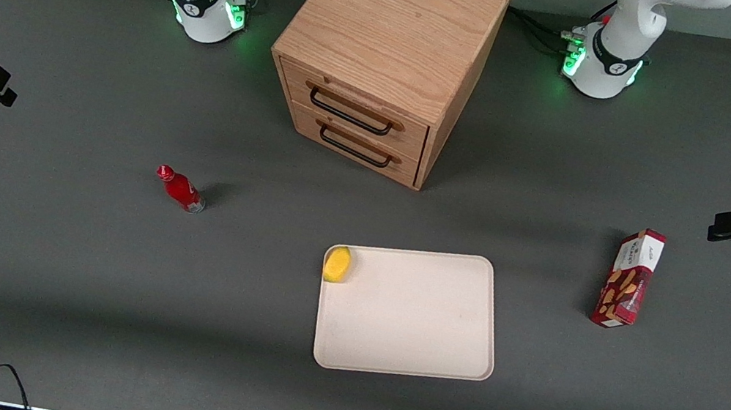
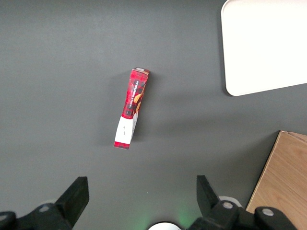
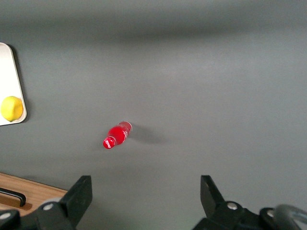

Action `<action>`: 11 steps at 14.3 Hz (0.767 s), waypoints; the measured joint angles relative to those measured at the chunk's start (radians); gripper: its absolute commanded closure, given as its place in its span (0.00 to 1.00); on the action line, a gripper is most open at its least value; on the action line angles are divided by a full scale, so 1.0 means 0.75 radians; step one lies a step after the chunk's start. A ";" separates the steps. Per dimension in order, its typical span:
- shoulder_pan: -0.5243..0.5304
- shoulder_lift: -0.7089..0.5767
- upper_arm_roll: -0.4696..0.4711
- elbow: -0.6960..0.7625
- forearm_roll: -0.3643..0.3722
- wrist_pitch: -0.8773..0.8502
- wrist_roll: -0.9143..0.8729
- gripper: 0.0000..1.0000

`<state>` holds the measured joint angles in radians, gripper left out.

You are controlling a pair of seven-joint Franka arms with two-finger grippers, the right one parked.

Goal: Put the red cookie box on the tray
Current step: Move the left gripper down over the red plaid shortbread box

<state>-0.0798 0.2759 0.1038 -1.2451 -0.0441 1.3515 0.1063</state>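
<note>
A: Left to right in the front view: bottle (image 1: pixel 181 189), lemon (image 1: pixel 338 264) on the tray (image 1: pixel 413 317), box (image 1: pixel 629 279) lying on the table, well apart from the tray, toward the working arm's end.

B: Gripper (image 2: pixel 141 203)?

A: Spread wide, empty, held high over the table; the box (image 2: pixel 131 109) is seen ahead of it, long axis roughly in line with the reach. The left wrist view shows the box lying flat.

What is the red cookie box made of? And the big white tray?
The slim dark-red cookie box looks like printed cardboard: sharp folded edges, cookie pictures, a slight sheen. The flat cream-white tray seems matte plastic or pressed fibre, with smooth rounded corners and a moulded low rim. The open gripper hangs above the table near the box.
</note>
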 measured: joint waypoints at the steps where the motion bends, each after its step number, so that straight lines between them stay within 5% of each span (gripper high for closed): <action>1: 0.000 0.008 0.000 0.001 0.000 0.000 -0.002 0.00; 6: 0.001 0.043 0.000 -0.029 0.113 0.011 0.094 0.00; 11: 0.017 0.145 0.032 -0.482 0.135 0.562 0.520 0.00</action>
<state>-0.0670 0.3851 0.1280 -1.6067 0.0573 1.7729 0.4964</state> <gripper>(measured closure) 0.000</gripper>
